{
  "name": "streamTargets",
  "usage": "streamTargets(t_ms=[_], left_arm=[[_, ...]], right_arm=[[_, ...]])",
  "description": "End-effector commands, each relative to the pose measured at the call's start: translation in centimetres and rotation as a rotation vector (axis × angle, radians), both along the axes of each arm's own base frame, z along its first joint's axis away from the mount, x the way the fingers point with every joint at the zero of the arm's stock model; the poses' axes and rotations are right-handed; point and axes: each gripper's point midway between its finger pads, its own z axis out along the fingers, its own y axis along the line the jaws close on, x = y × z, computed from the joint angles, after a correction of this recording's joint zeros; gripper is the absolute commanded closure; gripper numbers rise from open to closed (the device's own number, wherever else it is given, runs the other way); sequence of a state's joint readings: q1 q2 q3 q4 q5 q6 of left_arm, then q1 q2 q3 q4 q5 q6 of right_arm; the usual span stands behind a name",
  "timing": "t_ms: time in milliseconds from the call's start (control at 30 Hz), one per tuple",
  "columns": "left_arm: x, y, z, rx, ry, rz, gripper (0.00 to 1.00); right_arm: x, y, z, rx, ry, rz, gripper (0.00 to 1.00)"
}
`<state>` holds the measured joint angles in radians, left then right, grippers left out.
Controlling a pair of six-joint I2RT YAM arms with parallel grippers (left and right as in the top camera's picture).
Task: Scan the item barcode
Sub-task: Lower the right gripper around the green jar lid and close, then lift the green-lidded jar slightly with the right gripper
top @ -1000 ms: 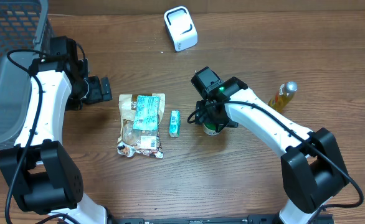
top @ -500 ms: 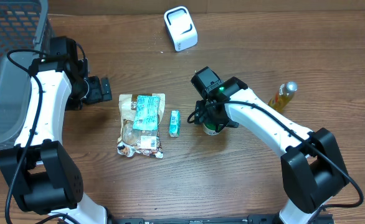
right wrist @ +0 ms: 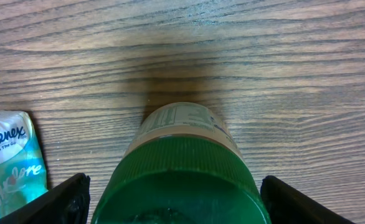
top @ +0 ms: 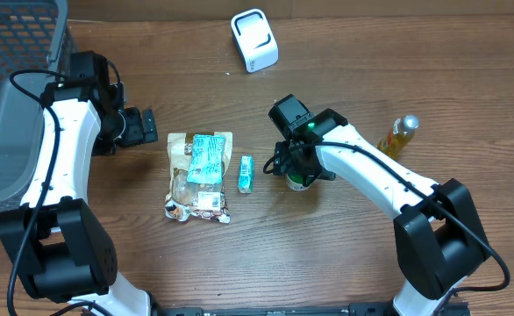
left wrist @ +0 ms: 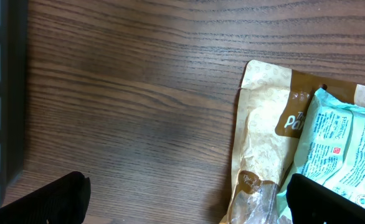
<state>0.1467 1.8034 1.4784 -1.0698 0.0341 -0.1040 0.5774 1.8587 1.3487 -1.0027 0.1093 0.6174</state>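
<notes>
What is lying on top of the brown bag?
A teal packet lies on the bag, over its upper half; the bag's print beneath it is covered.

The tissue pack [right wrist: 11,158] reads "Kleenex", with "On The Go" beneath it. The brown pouch [left wrist: 260,143] shows white letters cut off at "Th" and "Pa". Print on the teal packet [left wrist: 338,143] and the bottle [right wrist: 179,121] label is too small to read.

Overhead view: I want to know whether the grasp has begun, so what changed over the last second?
Nothing visibly changed. The right end effector still straddles the green-capped bottle with its jaws open, the left end effector stays open beside the snack bag, and the tissue pack and white scanner have not moved.
</notes>
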Motion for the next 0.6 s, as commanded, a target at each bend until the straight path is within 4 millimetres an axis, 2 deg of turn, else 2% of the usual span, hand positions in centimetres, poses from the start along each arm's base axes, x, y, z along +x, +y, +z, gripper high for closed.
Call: streamTargets(t_ms=[0, 200, 567], left_arm=[[0.6, 0.1, 0.2, -0.005, -0.010, -0.005, 0.00], [0.6, 0.1, 0.2, -0.005, -0.010, -0.005, 0.01], [0.6, 0.1, 0.2, -0.005, -0.010, -0.005, 0.00]], right_arm=[[-0.4, -0.5, -0.8, -0.018, 0.012, -0.009, 0.16], [-0.6, -0.6, -2.0, -0.015, 0.008, -0.009, 0.14], [-0.5, -0.5, -2.0, -0.012, 0.005, -0.008, 0.16]])
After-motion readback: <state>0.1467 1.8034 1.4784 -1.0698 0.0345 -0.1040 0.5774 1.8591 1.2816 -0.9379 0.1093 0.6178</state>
